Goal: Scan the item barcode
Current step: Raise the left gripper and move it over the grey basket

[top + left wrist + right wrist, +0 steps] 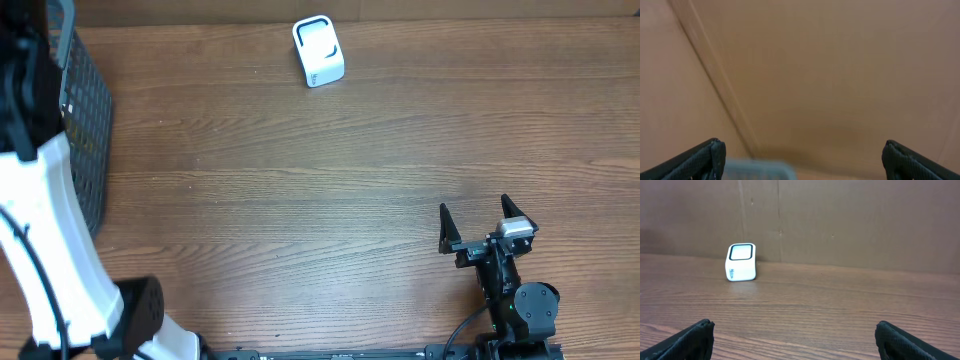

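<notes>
Since no item shows plainly in any view, nothing appears to have been scanned yet. The scanner (318,50) sits alone near the worktop's (300,200) far edge, with nothing held up to it. The item is probably in the basket (90,130) at the left, near which the left end effector (803,146) gapes fully, holding nothing. The right end effector (476,208) is wide open and empty, well apart from the scanner. Picking, presenting and scanning all remain.
</notes>
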